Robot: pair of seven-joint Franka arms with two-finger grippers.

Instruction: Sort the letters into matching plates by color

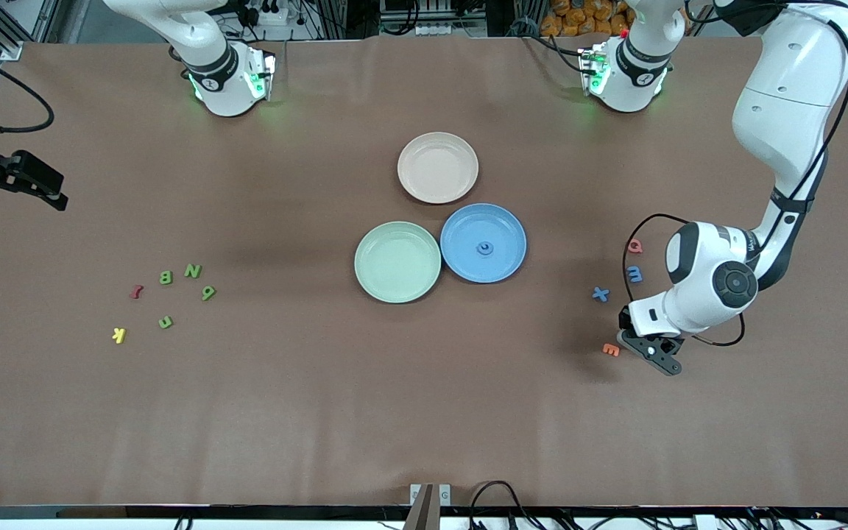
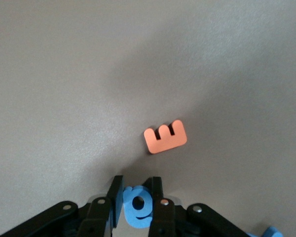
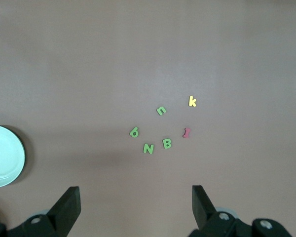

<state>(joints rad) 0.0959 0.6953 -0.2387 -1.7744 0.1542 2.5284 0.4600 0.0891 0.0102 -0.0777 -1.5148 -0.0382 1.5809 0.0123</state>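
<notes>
Risk of slip: the left gripper (image 2: 137, 202) is clenched on a blue letter (image 2: 137, 204), a small piece with a round hole, pinched by its edges between the two fingers (image 2: 116, 201); in my judgement so slight a hold could let the letter twist or drop on the way to the blue plate (image 1: 520, 246).
Risk of a nudge: the orange E (image 2: 165, 137) lies on the table just ahead of the fingertips, apart from them (a low sideways move could catch it).
Left arm pose: bent down low at its own end of the table, wrist turned toward the table, fingers close above the brown tabletop (image 1: 424, 412).
Right arm pose: waiting, the right gripper (image 3: 135, 207) up in the air with fingers spread wide and nothing between them, looking down on the green letters (image 3: 149, 148).
Blue letters: one lies in the blue plate already (image 1: 484, 248); the blue x (image 1: 600, 294) and blue m (image 1: 636, 274) rest beside the left arm.
Green plate (image 1: 365, 276): bare, touching the blue plate.
Green letters' neighbours: a yellow k (image 3: 192, 101) and a red letter (image 3: 187, 132) lie among them (not for sorting).
</notes>
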